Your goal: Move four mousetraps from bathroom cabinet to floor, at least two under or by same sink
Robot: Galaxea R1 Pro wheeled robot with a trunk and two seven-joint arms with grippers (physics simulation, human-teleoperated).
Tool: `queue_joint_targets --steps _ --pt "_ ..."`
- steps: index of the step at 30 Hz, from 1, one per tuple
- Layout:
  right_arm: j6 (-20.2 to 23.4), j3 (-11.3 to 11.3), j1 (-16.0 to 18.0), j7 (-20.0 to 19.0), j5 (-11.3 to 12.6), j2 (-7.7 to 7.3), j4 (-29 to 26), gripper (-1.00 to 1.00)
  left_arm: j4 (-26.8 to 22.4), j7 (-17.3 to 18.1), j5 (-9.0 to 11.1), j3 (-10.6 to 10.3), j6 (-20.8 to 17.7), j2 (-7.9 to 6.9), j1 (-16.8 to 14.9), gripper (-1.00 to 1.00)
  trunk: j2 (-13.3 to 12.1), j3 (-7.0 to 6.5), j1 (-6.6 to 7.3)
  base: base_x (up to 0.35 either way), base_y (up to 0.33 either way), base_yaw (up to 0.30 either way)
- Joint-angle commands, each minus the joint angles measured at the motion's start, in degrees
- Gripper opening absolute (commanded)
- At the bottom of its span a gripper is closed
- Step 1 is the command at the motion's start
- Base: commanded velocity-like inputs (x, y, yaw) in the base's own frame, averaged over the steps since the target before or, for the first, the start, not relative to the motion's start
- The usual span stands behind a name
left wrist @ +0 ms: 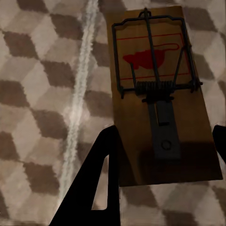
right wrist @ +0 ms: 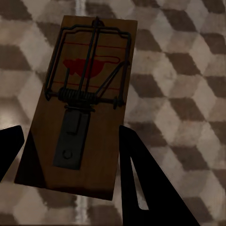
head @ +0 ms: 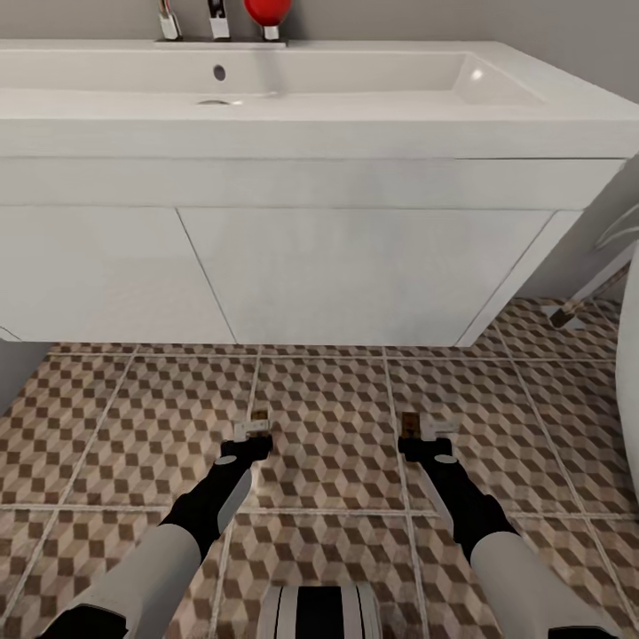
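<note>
Traps low over the floor (head: pixel 337 426), lower-middle frame, before the sink (head: pixel 355 257). Left fingers (head: pixel 255 434) grip one mousetrap (left wrist: pixel 160 94), right fingers (head: pixel 420 435) the other mousetrap (right wrist: pixel 80 108); long axes run straight out from each, toward the sink.

Bathroom floor (head: pixel 337 426): brown, beige and white cube-pattern tiles, pale grout. Bathroom sink (head: pixel 355 266): plain white. My left mousetrap (left wrist: pixel 162 94) and right mousetrap (right wrist: pixel 80 108): brown wood, dark grey wire, red mouse print. My fingers (left wrist: pixel 94 188): black.
</note>
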State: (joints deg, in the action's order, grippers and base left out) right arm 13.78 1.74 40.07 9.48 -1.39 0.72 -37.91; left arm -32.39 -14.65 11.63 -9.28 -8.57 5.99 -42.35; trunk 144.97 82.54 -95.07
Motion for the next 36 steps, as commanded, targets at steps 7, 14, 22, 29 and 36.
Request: queue_joint_targets --steps 7,14,22,29,36 --pt "0.35 -0.04 0.01 0.15 0.23 -0.08 0.47 -1.0 0.39 -0.57 0.42 -0.41 -0.56 -0.3 -0.02 -1.0 0.11 1.59 -0.17 0.0 0.0 0.0" --pt "-0.4 0.0 0.01 0.17 0.18 -0.1 2.62 -1.0 0.41 -0.42 0.15 -0.45 -0.27 -0.59 -0.02 -1.0 0.2 3.15 -0.35 0.0 0.0 0.0" --pt "-1.12 0.01 0.01 0.11 -0.13 -0.04 3.06 -1.0 0.4 -0.45 -0.05 -0.52 0.11 -0.62 -0.02 -1.0 0.31 4.92 -0.55 0.0 0.0 0.0" --pt "-1.2 0.07 0.01 0.1 -0.42 0.08 3.1 -1.0 0.23 -0.49 -0.11 -0.64 0.2 -0.63 -0.02 -1.0 0.33 5.14 -0.58 0.0 0.0 0.0" --pt "-1.21 0.07 0.01 0.1 -0.38 0.1 3.09 -1.0 0.23 -0.55 -0.11 -0.65 0.21 -0.63 -0.02 -1.0 0.33 5.14 -0.58 0.0 0.0 0.0"
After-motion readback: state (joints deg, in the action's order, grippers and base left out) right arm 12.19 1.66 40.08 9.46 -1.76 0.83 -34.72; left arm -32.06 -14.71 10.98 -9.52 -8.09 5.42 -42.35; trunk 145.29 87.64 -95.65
